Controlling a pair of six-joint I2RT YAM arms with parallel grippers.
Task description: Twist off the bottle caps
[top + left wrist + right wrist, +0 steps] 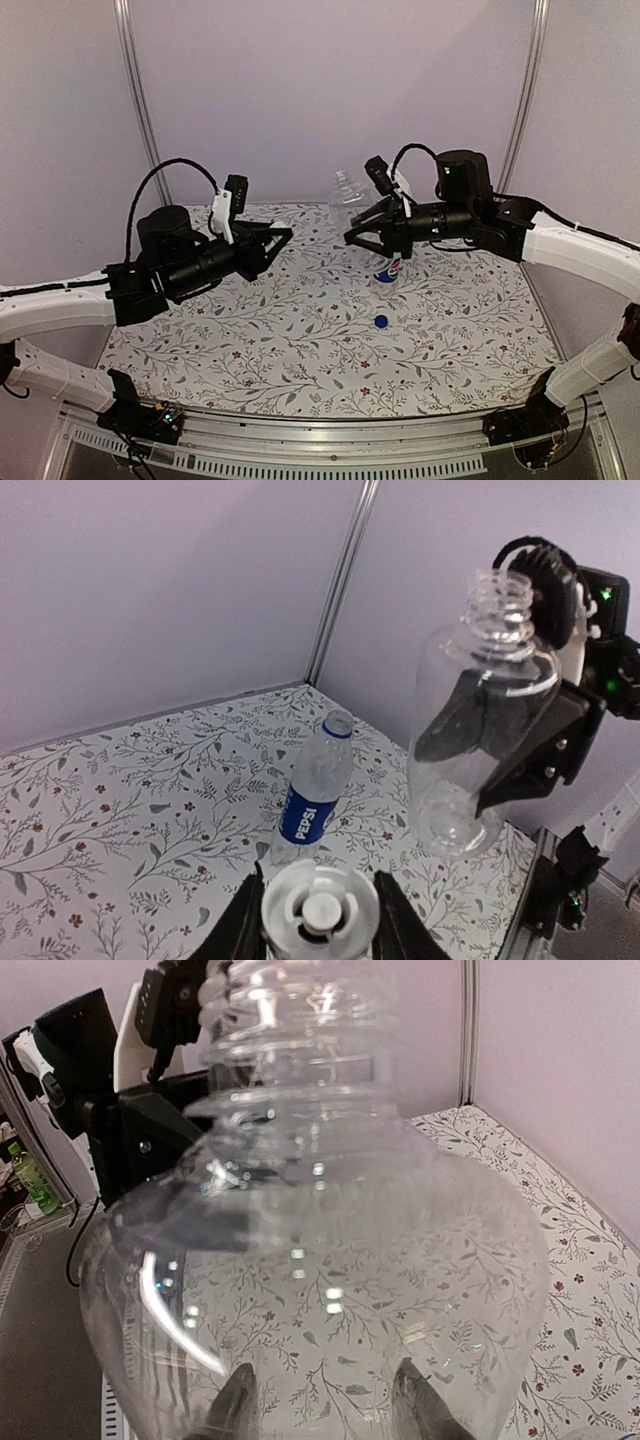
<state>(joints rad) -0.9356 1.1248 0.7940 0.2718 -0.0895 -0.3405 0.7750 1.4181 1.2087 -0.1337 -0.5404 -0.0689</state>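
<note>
The left gripper (280, 245) hung above the left half of the table (200, 340), its fingers closed down almost fully on the white cap (320, 908). The cap's hollow underside faced the wrist camera. It looked like a light, stiff, smooth bit of plastic, probably best pinched across its ribbed rim as it was there, since a loose hold could let it slip.

Right of the table's middle, toward the far edge, the plain bottle (485, 710) was held in the air. It was roughly upright, with its threaded mouth bare. The right gripper (362, 225) had it, with the fingers (235, 1410) partly closed around the lower body. The bottle seemed empty, thin-walled and easy to dent. A moderate squeeze low on the body, or on the stiffer neck, would likely suit it better than a hard clamp.

Below that gripper, the Pepsi bottle (388, 268) stood on the table just right of centre. It was uncapped, with only its blue ring at the neck. It would probably tip at a light knock. The blue cap (381, 321) lay on the table just in front of it, toward the near edge and apart from the bottle.

Both caps appeared to be off, so the unscrewing looked finished.
</note>
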